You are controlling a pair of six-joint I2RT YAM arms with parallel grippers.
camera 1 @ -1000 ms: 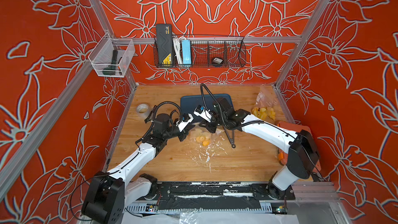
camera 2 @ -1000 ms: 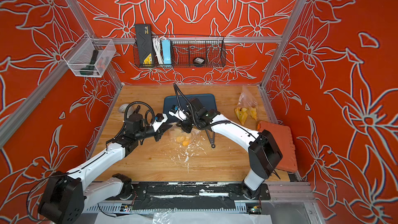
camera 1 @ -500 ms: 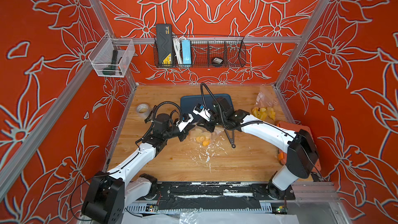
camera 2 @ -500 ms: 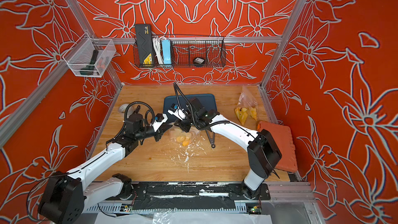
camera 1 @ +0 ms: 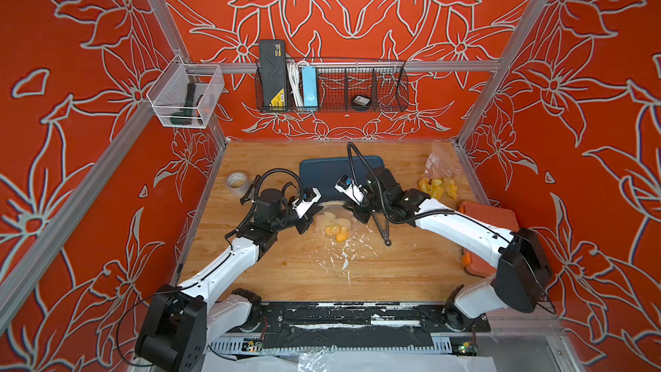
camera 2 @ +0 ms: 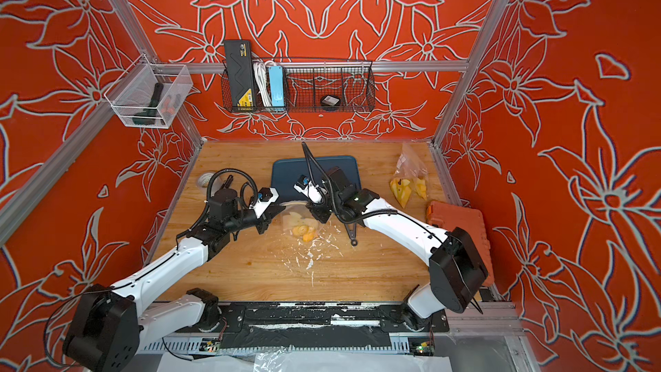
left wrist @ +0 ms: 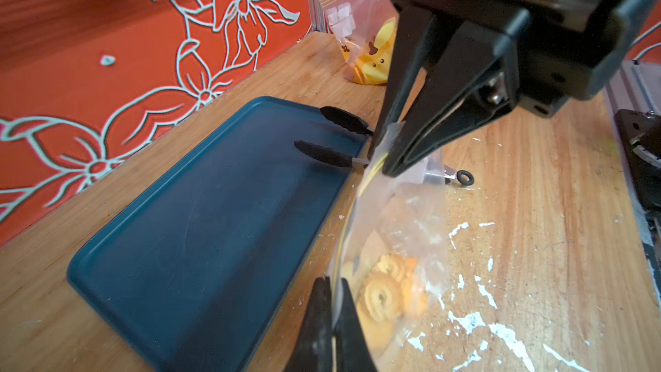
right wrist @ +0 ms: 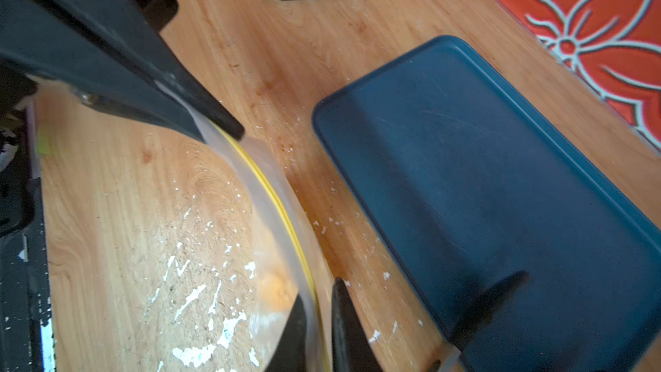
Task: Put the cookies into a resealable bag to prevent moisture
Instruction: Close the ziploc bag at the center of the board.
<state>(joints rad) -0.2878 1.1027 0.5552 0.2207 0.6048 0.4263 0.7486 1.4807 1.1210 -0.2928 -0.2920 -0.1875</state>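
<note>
Clear plastic of the bag is pinched at its yellow seal by the left gripper and the right gripper, both clamped on it. Sealing is judged to be in hand; next, the seal must be pressed shut along its whole length. The cookies, pale swirls and orange pieces, are heaped in the bag's bottom, beside the tray.

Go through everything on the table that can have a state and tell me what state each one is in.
resealable bag: top edge pinched by both tools and stretched between them; whether it is sealed cannot be told.
cookies: inside the bag, at its bottom.
left tool: shut on the bag's edge.
right tool: shut on the bag's edge.
blue tray: flat on the table, no cookies on it.
tongs: lying down, arms apart, tips over the tray's corner.
</note>
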